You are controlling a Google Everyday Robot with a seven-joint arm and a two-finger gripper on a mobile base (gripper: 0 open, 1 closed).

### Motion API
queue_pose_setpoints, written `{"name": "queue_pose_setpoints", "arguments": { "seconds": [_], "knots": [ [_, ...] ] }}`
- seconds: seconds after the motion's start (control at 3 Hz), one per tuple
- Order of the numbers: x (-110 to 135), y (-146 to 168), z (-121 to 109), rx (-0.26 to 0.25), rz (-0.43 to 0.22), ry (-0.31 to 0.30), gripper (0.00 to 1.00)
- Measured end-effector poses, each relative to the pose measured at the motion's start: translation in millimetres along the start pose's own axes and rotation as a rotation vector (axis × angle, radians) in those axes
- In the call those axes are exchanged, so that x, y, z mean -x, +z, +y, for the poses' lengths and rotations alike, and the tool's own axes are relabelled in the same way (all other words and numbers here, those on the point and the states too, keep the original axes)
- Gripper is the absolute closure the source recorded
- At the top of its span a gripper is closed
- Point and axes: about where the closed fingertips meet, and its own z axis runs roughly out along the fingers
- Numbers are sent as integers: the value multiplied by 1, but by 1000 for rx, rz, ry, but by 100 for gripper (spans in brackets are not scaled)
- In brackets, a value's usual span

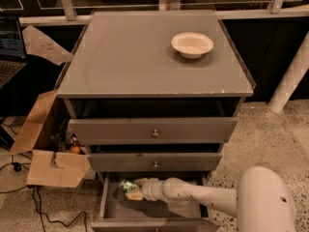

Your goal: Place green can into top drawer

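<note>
The green can [128,185] is held up over the open bottom drawer [108,209], at its back left. My gripper [133,190] reaches over that drawer from the right on a white arm and holds the can. The top drawer [153,129] is grey with one small round knob [155,133]. It stands pulled out a little under the cabinet top, with a dark gap above its front.
A white bowl [192,44] sits on the grey cabinet top [145,62]. A narrower knobbed middle drawer [154,162] is below the top one. Cardboard boxes [48,158] and cables lie on the floor at left. A white post [289,81] stands at right.
</note>
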Motion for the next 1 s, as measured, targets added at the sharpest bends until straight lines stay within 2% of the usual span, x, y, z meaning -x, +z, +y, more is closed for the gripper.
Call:
{"name": "queue_pose_setpoints", "arguments": {
  "seconds": [0.33,0.67,1.0],
  "knots": [
    [-4,-27,13,100,-2,-28,100],
    [-20,-52,39,213,-11,-30,100],
    [-19,-86,60,290,-61,-49,100]
  ]
}}
